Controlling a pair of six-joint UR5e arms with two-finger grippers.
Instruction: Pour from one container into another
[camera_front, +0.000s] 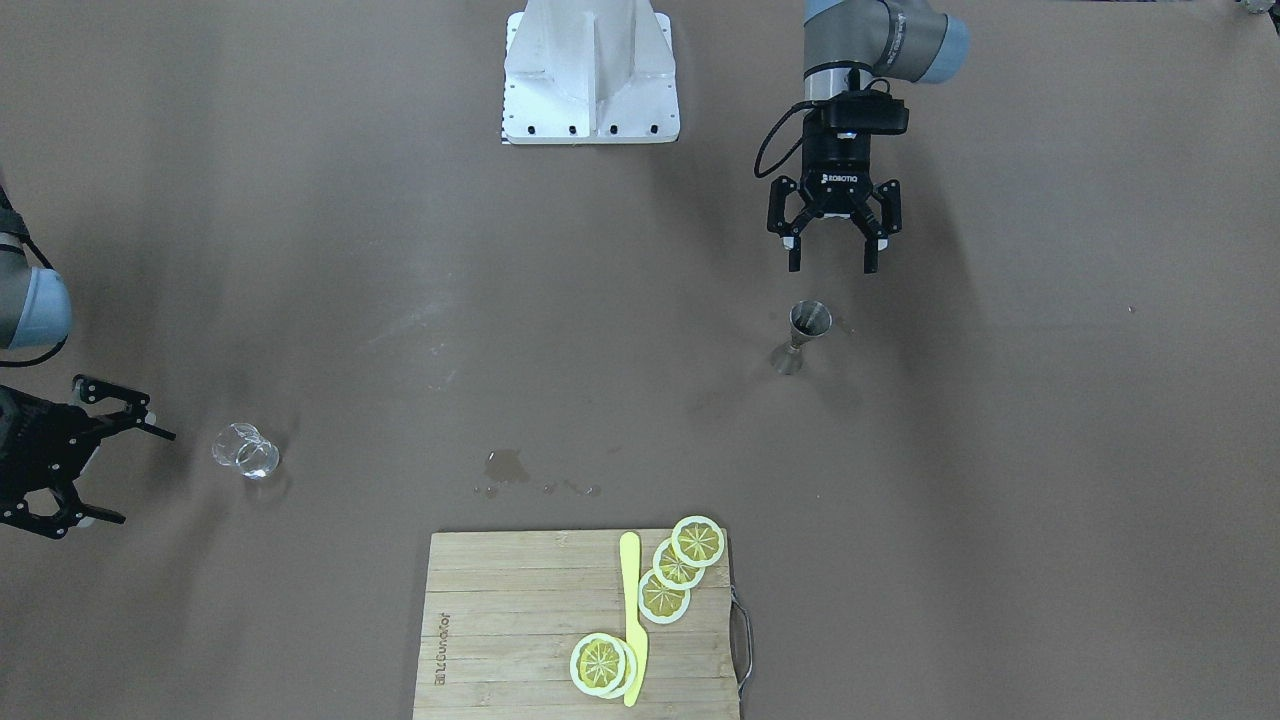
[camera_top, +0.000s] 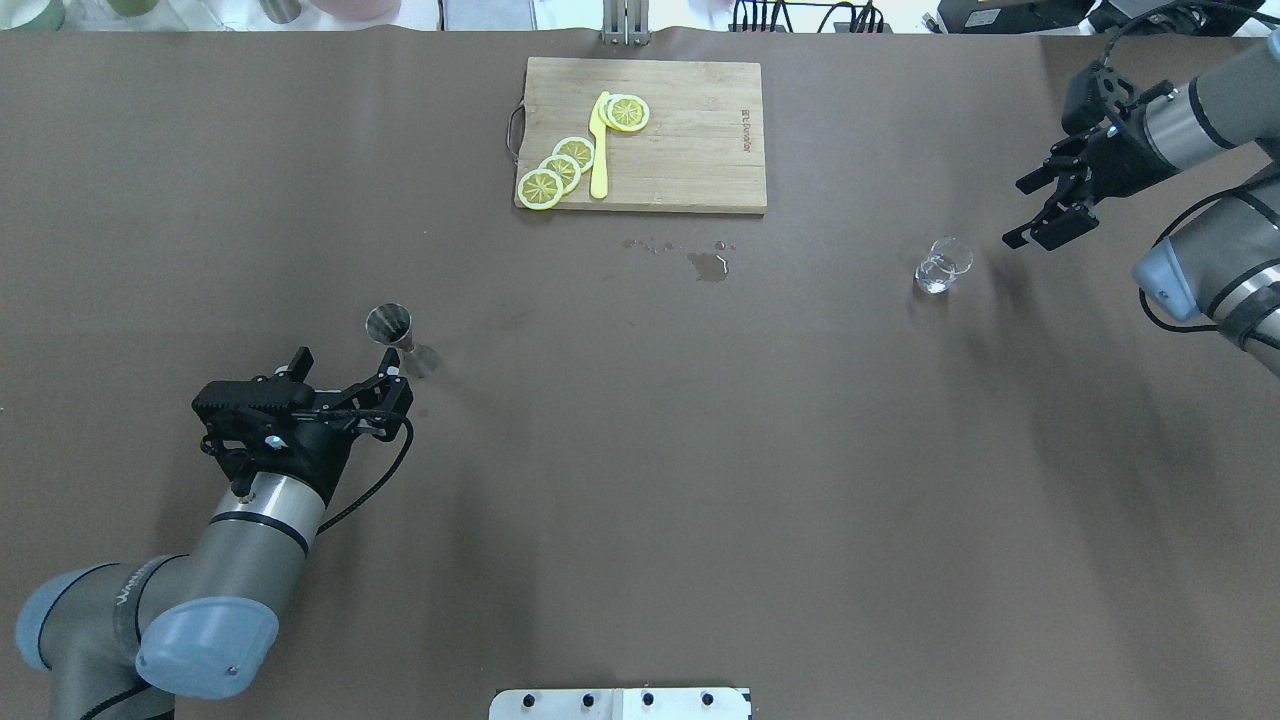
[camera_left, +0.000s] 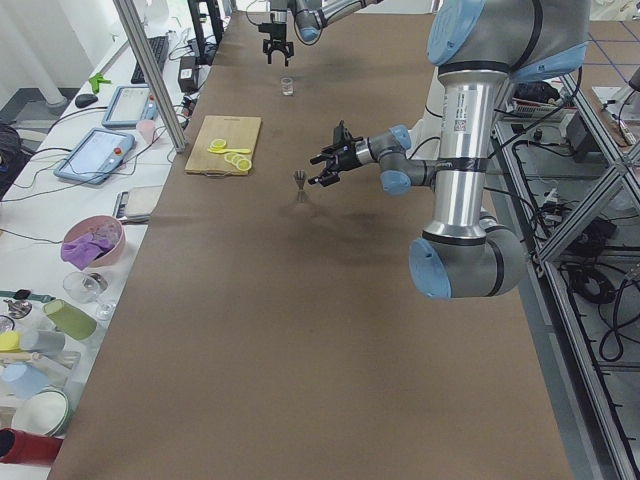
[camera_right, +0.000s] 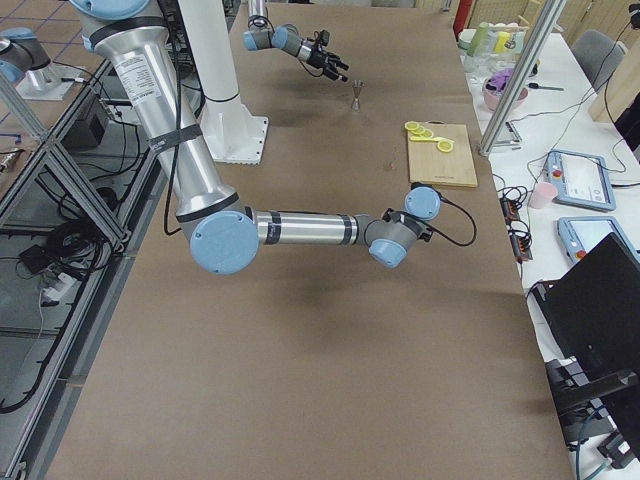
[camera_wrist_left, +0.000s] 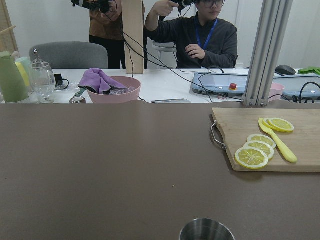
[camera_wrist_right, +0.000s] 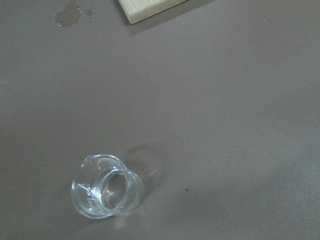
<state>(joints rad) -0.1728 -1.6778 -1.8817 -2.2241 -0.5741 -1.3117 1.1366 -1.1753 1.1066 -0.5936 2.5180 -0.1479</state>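
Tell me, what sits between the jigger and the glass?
Bare table mostly. In the overhead view, a small spill lies about midway between jigger and glass, slightly toward the board.

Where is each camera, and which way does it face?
Front-facing: across the table, facing robot; both arms.
Overhead: behind robot, looking forward; both arms.
Exterior left: table's end; left arm nearest.
Exterior right: opposite end; right arm nearest.
Left wrist: toward jigger; no arm.
Right wrist: over glass; no arm.
Wrists share the board.
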